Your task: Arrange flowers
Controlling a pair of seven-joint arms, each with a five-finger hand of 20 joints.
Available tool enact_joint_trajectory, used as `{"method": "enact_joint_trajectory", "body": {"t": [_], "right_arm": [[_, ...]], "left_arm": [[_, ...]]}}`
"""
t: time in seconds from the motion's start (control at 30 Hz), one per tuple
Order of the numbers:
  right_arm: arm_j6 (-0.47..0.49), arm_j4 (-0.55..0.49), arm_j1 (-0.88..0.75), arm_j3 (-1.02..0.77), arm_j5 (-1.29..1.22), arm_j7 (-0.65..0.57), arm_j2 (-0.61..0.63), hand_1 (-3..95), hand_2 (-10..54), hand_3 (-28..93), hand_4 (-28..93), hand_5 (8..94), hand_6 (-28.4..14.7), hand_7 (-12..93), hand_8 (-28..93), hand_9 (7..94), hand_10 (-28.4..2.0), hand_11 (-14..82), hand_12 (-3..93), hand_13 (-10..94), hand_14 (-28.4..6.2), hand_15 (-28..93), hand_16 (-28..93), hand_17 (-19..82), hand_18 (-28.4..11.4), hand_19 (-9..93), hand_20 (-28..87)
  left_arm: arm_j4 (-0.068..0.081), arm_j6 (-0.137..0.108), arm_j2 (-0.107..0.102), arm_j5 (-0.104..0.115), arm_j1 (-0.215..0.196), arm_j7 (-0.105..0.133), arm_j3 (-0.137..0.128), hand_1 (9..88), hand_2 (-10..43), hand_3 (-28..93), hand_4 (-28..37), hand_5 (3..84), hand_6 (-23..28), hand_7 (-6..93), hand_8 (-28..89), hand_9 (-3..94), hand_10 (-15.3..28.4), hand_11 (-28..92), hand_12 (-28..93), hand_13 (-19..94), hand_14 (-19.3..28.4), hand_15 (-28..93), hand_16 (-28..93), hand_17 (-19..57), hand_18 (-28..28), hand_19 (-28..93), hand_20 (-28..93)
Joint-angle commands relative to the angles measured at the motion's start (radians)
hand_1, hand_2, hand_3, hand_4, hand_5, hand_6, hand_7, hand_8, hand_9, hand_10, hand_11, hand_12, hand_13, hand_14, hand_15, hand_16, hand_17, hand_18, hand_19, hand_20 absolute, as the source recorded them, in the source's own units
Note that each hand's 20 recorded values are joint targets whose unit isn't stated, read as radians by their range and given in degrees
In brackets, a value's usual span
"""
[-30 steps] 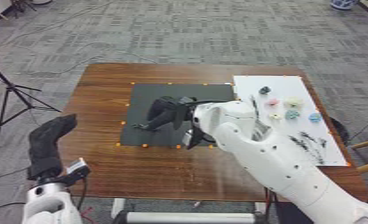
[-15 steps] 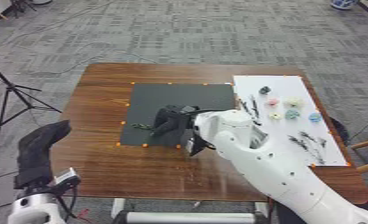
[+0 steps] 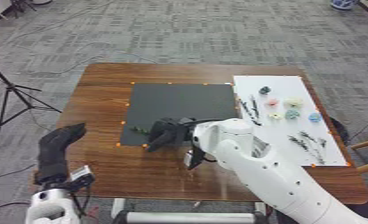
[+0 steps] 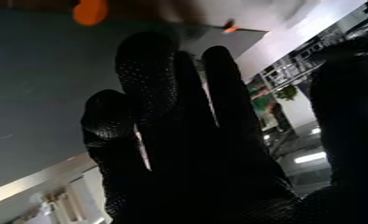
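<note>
Here | right hand (image 3: 170, 133): fingers nearly straight, can't tell any hold | green sprig (image 3: 139, 130) on black mat (image 3: 182, 102): perhaps partly hidden

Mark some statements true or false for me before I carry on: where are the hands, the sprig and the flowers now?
1. The right hand is over the black sheet. True.
2. The left hand is over the white sheet. False: it is at the left side of the table.
3. The pink flower lies on the white sheet. True.
4. There is no greenery on the black sheet. False: a green sprig lies toward its near left corner.
5. The blue flower lies farther right than the pink one. True.
</note>
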State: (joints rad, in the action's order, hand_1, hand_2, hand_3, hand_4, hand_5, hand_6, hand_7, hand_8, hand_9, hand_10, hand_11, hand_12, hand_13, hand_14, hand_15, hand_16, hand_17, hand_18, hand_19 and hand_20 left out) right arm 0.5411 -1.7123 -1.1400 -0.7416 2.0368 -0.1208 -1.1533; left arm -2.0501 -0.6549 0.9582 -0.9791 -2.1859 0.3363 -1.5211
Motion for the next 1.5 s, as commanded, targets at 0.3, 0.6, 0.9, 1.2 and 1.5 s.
{"method": "enact_joint_trajectory", "body": {"t": [0.3, 0.6, 0.9, 1.2, 1.5], "right_arm": [[0.002, -0.019, 0.04, -0.011, -0.053, -0.026, -0.042, 22.3, 7.5, 61, -13, 53.9, -6.2, 9, -5, 53.7, -15.2, 7.1, 14.6, 68, -16.7, 61, 31, 37, -24.8, 85, 55], [-0.017, 0.022, 0.031, -0.014, 0.014, 0.044, -0.09, 22.2, 7.4, 61, -13, 53.7, -6.2, 9, -5, 53.2, -15.2, 7.0, 14.8, 67, -16.8, 61, 31, 37, -24.7, 85, 55], [0.004, 0.123, 0.049, -0.022, 0.257, 0.217, -0.212, 22.5, 7.5, 61, -13, 52.4, -5.9, 9, -5, 52.5, -15.1, 6.6, 14.6, 68, -16.3, 61, 31, 38, -24.6, 86, 55], [-0.03, 0.214, 0.078, -0.044, 0.511, 0.346, -0.301, 22.5, 7.9, 61, -13, 51.4, -5.4, 9, -5, 51.3, -13.9, 6.5, 14.2, 69, -15.7, 63, 31, 38, -24.3, 87, 55], [-0.036, 0.282, 0.099, -0.062, 0.552, 0.325, -0.304, 22.3, 8.2, 61, -13, 50.7, -5.3, 9, -5, 50.9, -13.6, 6.5, 13.7, 69, -15.5, 63, 30, 39, -24.1, 87, 55]], "left_arm": [[-0.002, -0.034, 0.001, -0.016, 0.04, -0.001, 0.0, 24.6, 5.3, 71, -28.3, 55.7, 2.0, 23.2, -9, 52.8, 14.2, 25, 14, 42, 17.4, 26, 0, 1.5, 13.6, 16, 18], [0.057, -0.105, -0.001, 0.006, 0.039, 0.004, -0.019, 24.8, 5.1, 71, -28.3, 56.1, 1.9, 23.3, -9, 53.2, 14.1, 25, 14, 44, 17.2, 24, -1, 1.3, 13.1, 14, 17], [0.034, -0.165, 0.002, 0.033, 0.024, 0.02, -0.027, 24.9, 5.2, 71, -28.3, 56.4, 1.7, 23.6, -10, 53.6, 14.1, 25, 14, 44, 17.1, 24, -1, 1.3, 13.1, 13, 17], [0.01, -0.166, 0.008, -0.002, 0.057, 0.003, 0.021, 24.6, 5.3, 71, -28.3, 56.5, 1.7, 23.6, -10, 53.7, 14.1, 25, 14, 43, 17.1, 24, 0, 1.3, 13.0, 13, 17], [-0.005, -0.185, 0.015, -0.006, 0.08, -0.003, 0.058, 24.5, 5.4, 71, -28.3, 56.2, 1.7, 23.5, -10, 53.7, 14.1, 25, 14, 43, 17.1, 24, 0, 1.0, 13.0, 14, 17]]}}
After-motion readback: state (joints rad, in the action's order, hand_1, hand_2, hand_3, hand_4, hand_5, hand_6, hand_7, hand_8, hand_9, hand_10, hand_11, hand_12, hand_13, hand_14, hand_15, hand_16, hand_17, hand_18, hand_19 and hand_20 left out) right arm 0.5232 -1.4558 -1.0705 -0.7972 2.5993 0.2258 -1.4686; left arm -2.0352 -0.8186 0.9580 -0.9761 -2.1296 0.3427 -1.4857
